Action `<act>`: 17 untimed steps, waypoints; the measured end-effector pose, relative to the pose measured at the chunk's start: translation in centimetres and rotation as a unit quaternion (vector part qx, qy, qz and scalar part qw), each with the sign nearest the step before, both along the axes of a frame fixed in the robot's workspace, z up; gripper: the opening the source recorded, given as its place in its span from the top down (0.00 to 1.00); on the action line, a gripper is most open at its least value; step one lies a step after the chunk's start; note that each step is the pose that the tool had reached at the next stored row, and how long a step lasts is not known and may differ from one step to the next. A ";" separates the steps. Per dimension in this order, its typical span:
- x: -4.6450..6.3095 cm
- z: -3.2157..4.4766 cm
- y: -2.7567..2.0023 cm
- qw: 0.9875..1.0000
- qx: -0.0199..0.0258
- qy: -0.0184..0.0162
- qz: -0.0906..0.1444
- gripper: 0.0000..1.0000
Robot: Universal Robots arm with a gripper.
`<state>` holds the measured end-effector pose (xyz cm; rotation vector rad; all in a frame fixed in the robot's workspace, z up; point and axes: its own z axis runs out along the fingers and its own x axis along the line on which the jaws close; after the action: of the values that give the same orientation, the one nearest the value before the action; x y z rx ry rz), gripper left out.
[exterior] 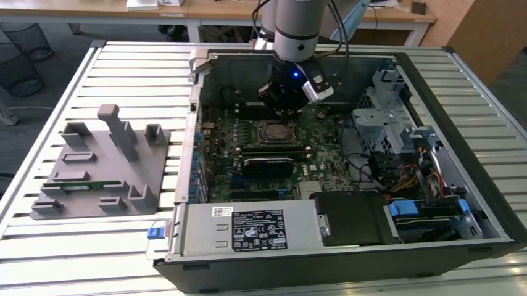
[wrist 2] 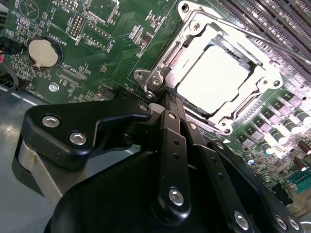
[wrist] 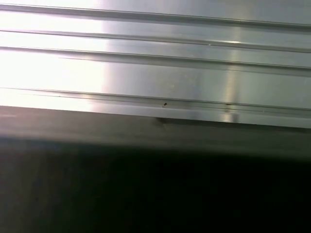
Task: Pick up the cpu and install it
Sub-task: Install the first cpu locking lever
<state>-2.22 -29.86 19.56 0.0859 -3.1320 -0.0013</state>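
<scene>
Currently, going left to right, a grey plastic fixture (exterior: pixel 99 166) is lying beside the open metal case (exterior: pixel 485 203). Inside, my clenched, empty gripper (wrist 2: pixel 163 99) is hovering beside the cpu (wrist 2: pixel 214 77), sitting flat, square and silvery, in its socket frame (wrist 2: pixel 160 73).

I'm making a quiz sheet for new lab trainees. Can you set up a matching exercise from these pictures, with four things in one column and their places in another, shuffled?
Things:
1. cpu
2. gripper
3. coin battery
4. grey fixture tray

Places:
A. on the slatted table, outside the computer case, at the exterior view's left
B. seated in the motherboard socket, under its metal frame
C. just beside the socket, above the motherboard
D. round holder on the green board, apart from the socket

Pairs: 1-B, 2-C, 3-D, 4-A
</scene>
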 end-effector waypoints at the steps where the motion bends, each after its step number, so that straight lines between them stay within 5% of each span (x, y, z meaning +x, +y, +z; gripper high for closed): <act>1: 0.0 -0.01 0.01 1.000 0.003 0.000 0.000 0.89; 9: 0.0 0.00 0.00 1.000 0.023 0.000 0.000 0.89; 17: 0.0 0.92 -0.01 1.000 0.024 0.000 0.000 0.89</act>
<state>-2.22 -29.86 20.48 0.0863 -3.1320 -0.0765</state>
